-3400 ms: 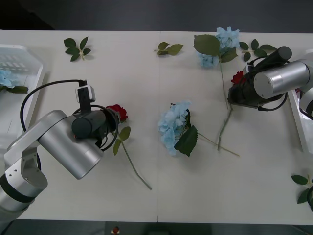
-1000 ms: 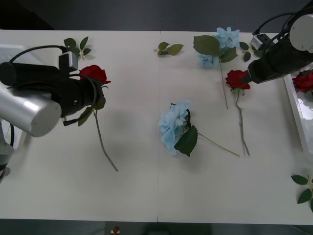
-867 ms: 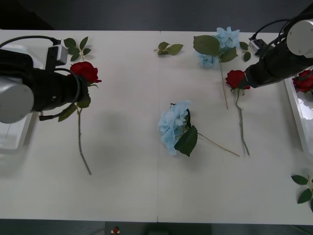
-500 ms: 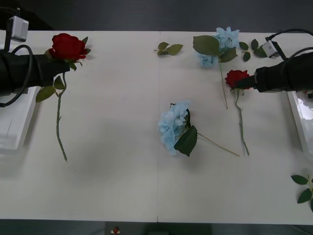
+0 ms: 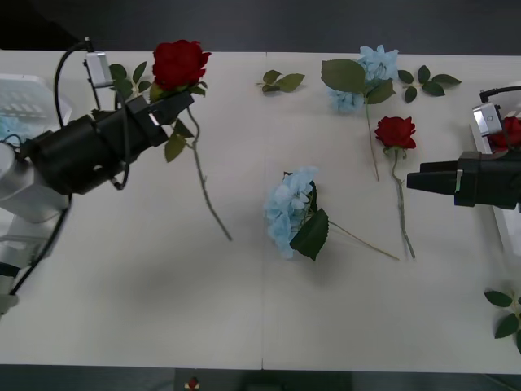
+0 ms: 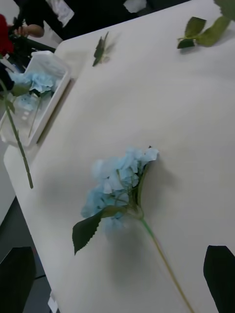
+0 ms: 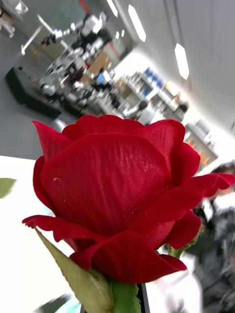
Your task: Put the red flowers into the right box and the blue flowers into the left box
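My left gripper is shut on the stem of a red rose, held up over the table's far left; the bloom looms close in the left wrist view, and its stem hangs in the air above the table. Another red rose lies on the table at the right, and one more lies in the right box. One blue hydrangea lies mid-table and a second at the back. My right gripper is open and empty, right of the middle hydrangea. The slotted left box holds blue flowers.
Loose green leaf sprigs lie at the back left, back middle, back right and front right. Bare tabletop runs along the front edge.
My left arm has swung the held rose from beside the left box rightwards over the table. My right gripper has drawn back from the lying rose toward the front; that rose stayed put.
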